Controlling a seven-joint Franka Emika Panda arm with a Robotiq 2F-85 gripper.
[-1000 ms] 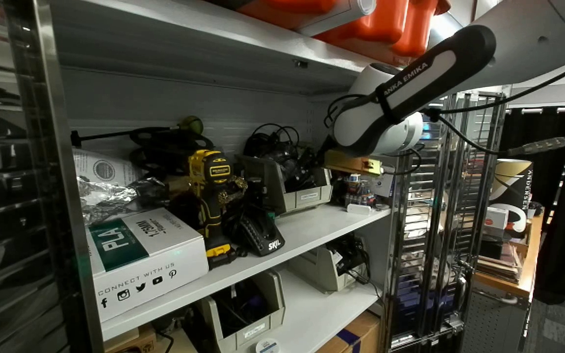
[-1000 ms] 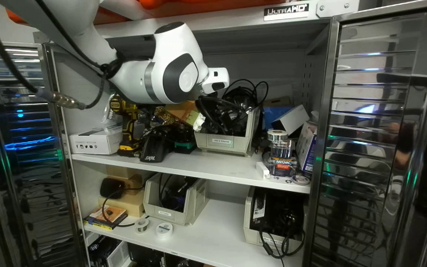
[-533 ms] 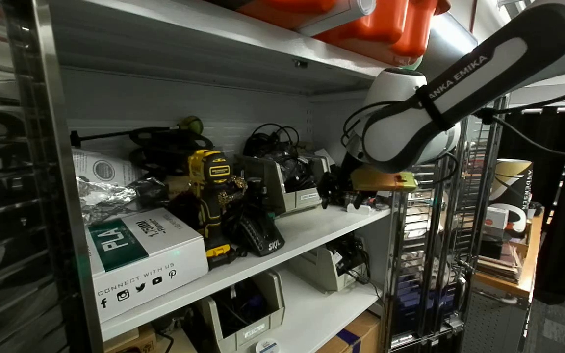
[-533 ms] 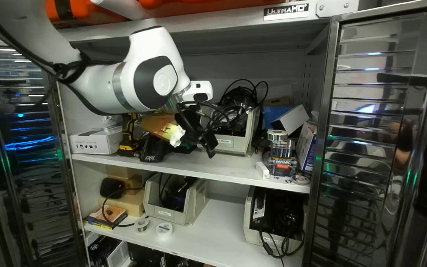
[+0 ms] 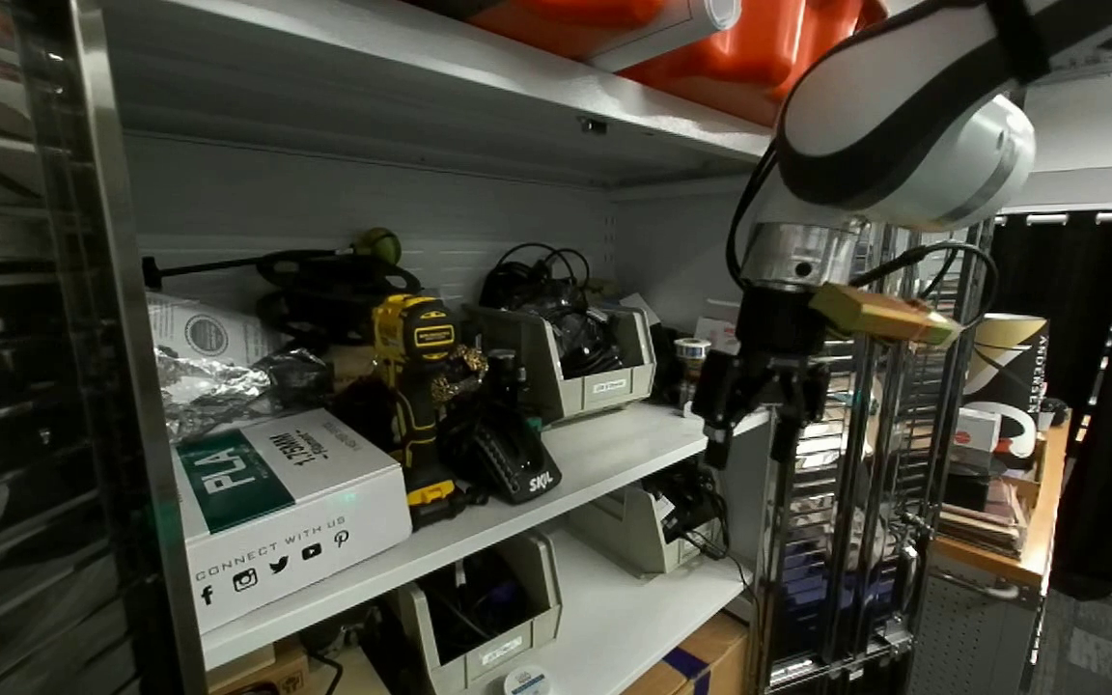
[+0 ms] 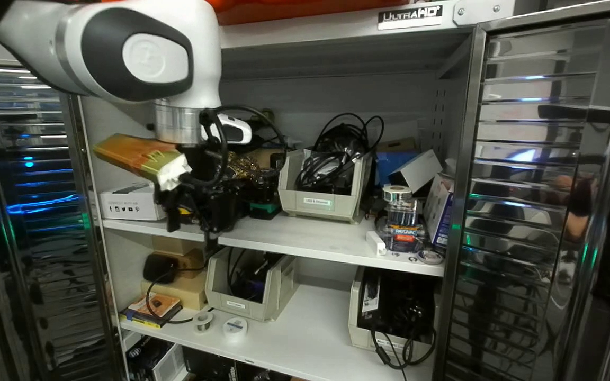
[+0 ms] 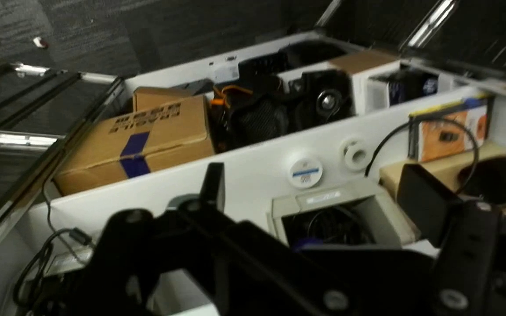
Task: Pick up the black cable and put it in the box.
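Note:
My gripper (image 5: 752, 449) points down in front of the shelves with its jaws wide apart; it also shows in an exterior view (image 6: 192, 233). In the wrist view my gripper (image 7: 321, 193) has nothing between its fingers. Several black cables show; which one is meant I cannot tell. A cable with a thick black bead (image 6: 383, 355) hangs out of the lower right grey bin (image 6: 355, 317). Another black cable (image 7: 374, 156) curls on the lower shelf. Black cables (image 6: 343, 138) fill the upper grey bin (image 6: 315, 211). The lower middle grey bin (image 7: 286, 204) holds dark cables and something purple.
A white PLA box (image 5: 295, 521), a yellow drill (image 5: 411, 328) and a black charger (image 5: 517, 473) stand on the upper shelf. A battery pack (image 6: 403, 227) stands at its right. White spools (image 6: 234, 329) lie on the lower shelf. Glossy cabinet doors (image 6: 527, 211) flank the shelves.
My gripper has drawn back from the upper grey bin, out in front of the shelves, and turned to point downward. The arm has swung away with it. The bins stay in place.

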